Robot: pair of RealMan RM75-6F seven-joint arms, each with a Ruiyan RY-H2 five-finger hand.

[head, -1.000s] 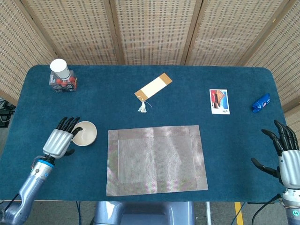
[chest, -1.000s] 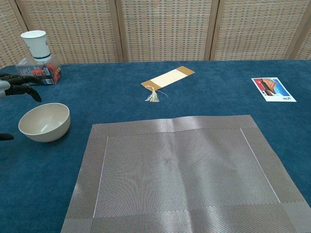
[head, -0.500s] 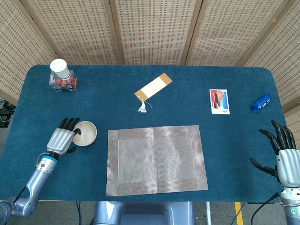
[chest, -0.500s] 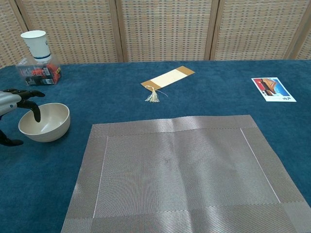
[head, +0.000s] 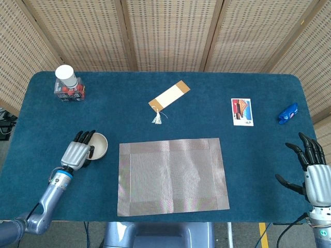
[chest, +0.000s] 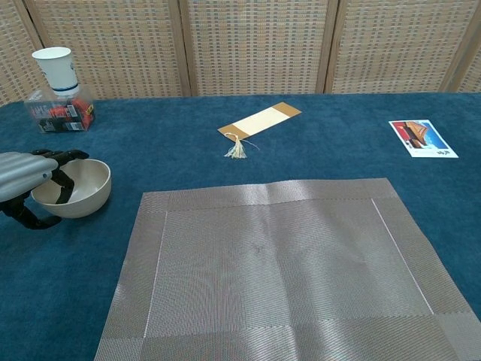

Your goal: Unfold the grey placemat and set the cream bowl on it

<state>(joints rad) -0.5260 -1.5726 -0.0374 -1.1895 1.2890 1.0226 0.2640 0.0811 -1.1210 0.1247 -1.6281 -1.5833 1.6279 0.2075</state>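
The grey placemat (head: pixel 173 175) lies spread flat on the blue table, filling the front of the chest view (chest: pixel 278 278). Left of it stands the cream bowl (head: pixel 100 145), upright on the cloth (chest: pixel 83 192). My left hand (head: pixel 77 154) is at the bowl's left rim (chest: pixel 26 177). Its fingers (chest: pixel 64 180) hook over the rim into the bowl, and the thumb lies against the outer wall, so it grips the rim. My right hand (head: pixel 313 173) hovers at the table's front right corner with its fingers spread, holding nothing. The chest view does not show it.
A paper cup (head: pixel 66 76) stands on a small box (head: pixel 70 92) at the back left. A bookmark with a tassel (head: pixel 169 96) lies behind the placemat. A picture card (head: pixel 242 111) and a blue wrapper (head: pixel 288 113) sit at the right.
My left hand has moved right and down onto the bowl, its fingers now inside the rim. The bowl has shifted slightly right. My right hand has barely moved.
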